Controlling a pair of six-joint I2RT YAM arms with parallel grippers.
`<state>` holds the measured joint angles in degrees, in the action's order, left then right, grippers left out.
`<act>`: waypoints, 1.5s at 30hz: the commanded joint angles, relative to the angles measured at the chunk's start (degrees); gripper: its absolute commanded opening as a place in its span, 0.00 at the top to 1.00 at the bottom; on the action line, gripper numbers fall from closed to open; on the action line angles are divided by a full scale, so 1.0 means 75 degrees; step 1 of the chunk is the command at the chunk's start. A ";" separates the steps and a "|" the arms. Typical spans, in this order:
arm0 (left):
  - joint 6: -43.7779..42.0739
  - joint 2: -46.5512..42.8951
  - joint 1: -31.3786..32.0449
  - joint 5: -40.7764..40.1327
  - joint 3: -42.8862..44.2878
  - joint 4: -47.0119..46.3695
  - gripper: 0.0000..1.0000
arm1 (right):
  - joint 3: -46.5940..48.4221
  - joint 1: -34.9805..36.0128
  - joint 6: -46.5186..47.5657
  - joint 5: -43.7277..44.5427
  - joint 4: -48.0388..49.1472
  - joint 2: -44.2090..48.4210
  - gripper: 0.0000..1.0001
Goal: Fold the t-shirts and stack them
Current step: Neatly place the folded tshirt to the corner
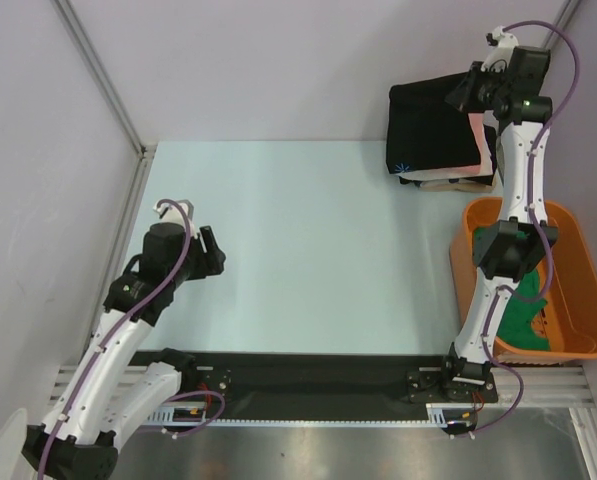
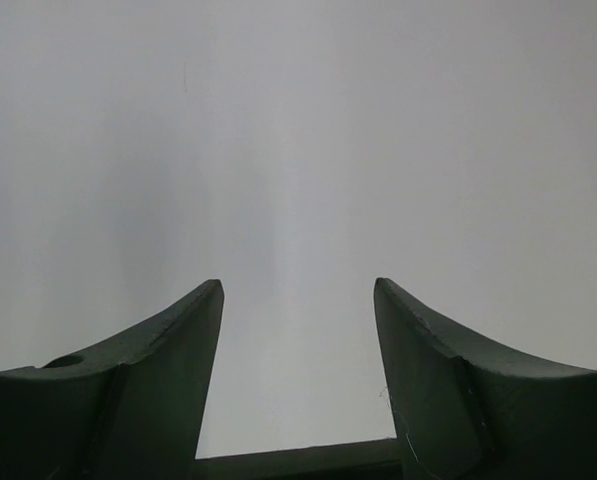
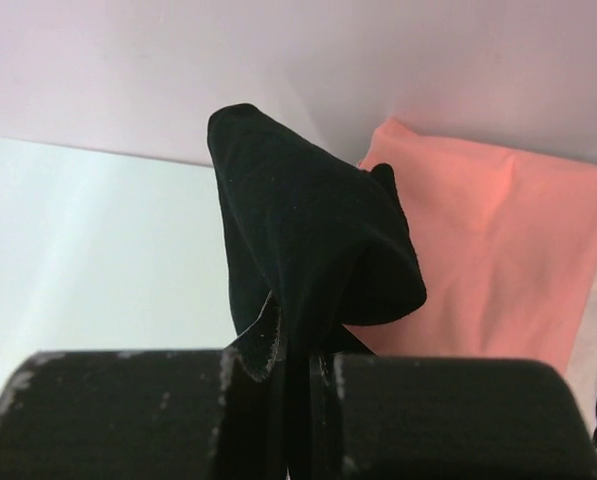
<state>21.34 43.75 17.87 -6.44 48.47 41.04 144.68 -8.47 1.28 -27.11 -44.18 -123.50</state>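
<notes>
A folded black t-shirt (image 1: pixel 428 130) with a small blue-white starburst mark (image 1: pixel 401 167) tops a pile at the table's back right. Under it show a salmon-pink t-shirt (image 1: pixel 476 135) and pale white and tan layers (image 1: pixel 448 183). My right gripper (image 1: pixel 461 92) is shut on a raised fold of the black t-shirt (image 3: pixel 308 230), with the salmon-pink t-shirt (image 3: pixel 478 250) lying behind. A green t-shirt (image 1: pixel 523 310) lies in the tub. My left gripper (image 1: pixel 216 250) hovers open over the table's left side, with nothing between its fingers (image 2: pixel 178 340).
An orange plastic tub (image 1: pixel 588 290) stands at the right edge, partly behind the right arm. The pale table (image 1: pixel 308 250) is bounded by walls at the back and left. A black strip (image 1: pixel 308 375) runs along the near edge between the arm bases.
</notes>
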 commanded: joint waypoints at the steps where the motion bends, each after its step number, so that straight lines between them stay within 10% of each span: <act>1: -0.0150 0.0026 0.0020 -0.0009 -0.0029 -0.0198 0.32 | 0.0455 -0.0206 -0.0392 -0.0275 0.1273 -0.0208 1.00; 45: -0.0057 0.0109 0.0301 -0.0302 -0.0005 -0.0104 0.34 | 0.1065 -0.1238 -0.0968 0.1457 0.4308 -0.3700 1.00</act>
<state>21.39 45.56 19.86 -7.46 48.47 41.08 150.56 -15.62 -7.79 -21.54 -18.09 -148.62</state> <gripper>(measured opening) 0.665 0.055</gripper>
